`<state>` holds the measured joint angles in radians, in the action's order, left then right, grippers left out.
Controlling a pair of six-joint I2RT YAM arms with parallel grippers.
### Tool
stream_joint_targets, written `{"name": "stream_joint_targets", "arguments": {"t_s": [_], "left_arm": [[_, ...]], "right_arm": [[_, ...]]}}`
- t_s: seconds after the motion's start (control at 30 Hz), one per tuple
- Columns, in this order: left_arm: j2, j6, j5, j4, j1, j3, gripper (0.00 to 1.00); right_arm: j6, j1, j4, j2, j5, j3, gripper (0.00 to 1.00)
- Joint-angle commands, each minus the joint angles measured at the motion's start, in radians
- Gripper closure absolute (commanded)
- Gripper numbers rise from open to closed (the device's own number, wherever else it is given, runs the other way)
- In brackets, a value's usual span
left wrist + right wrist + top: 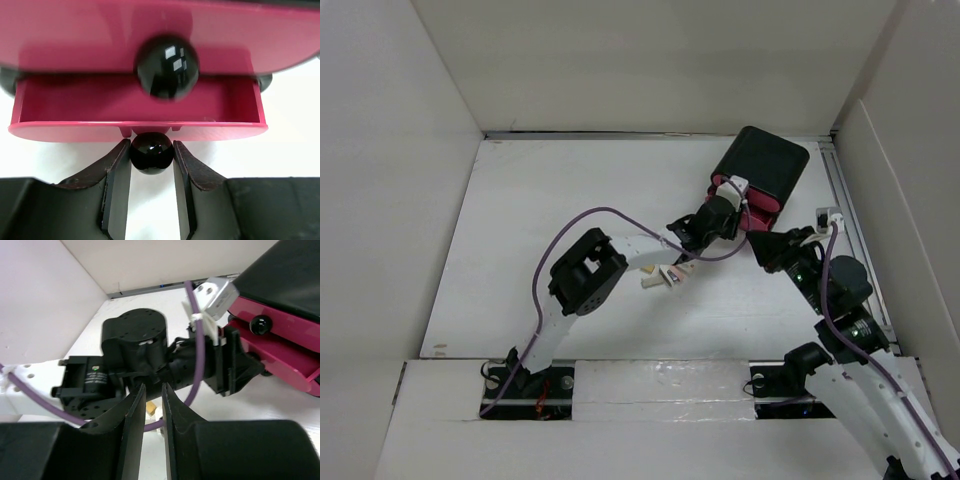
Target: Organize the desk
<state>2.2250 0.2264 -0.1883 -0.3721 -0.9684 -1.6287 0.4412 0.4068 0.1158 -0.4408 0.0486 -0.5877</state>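
Desk (540, 200) fills the overhead view: a plain matte white tabletop, walled in white, with everything resting on it. Over at its far right corner stands the black box (770, 160), cube-like with rounded corners and turned at an angle, its glossy pink drawers facing the arms. Now the left wrist view: the bottom drawer (140, 107) is pulled out, a shallow pink tray with a curved front lip. The drawer above it (75, 30) is blurred and cut off by the frame top. The left gripper (151, 156) is clenched on the lower knob (151, 150), a shiny black ball, with dark pads pressing on both sides. The upper knob (167, 66) looms large and out of focus. The right gripper (154, 400) hovers just to the right of the left arm (132, 347), its fingers a narrow slit apart and gripping nothing. Under that arm's forearm, small pale pieces (665, 277) lie on the desk, too small to identify.
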Motion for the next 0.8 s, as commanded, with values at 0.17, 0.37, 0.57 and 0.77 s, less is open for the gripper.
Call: {"name": "stream_joint_targets", "arguments": {"t_s": [0.17, 0.37, 0.57, 0.77], "left_arm": [[-0.178, 0.005, 0.009, -0.070, 0.005, 0.190, 1.00], [-0.238, 0.007, 0.006, -0.085, -0.004, 0.283, 1.00], [-0.278, 0.016, 0.001, -0.093, -0.004, 0.346, 1.00], [-0.257, 0.019, -0.011, -0.060, -0.004, 0.323, 0.89]], "right_arm": [[-0.006, 0.007, -0.059, -0.003, -0.027, -0.004, 0.75], [-0.006, 0.007, -0.058, -0.001, -0.038, 0.005, 0.76], [-0.012, 0.007, -0.056, 0.007, -0.042, 0.012, 0.76], [-0.010, 0.007, -0.070, -0.001, -0.043, 0.028, 0.76]]}}
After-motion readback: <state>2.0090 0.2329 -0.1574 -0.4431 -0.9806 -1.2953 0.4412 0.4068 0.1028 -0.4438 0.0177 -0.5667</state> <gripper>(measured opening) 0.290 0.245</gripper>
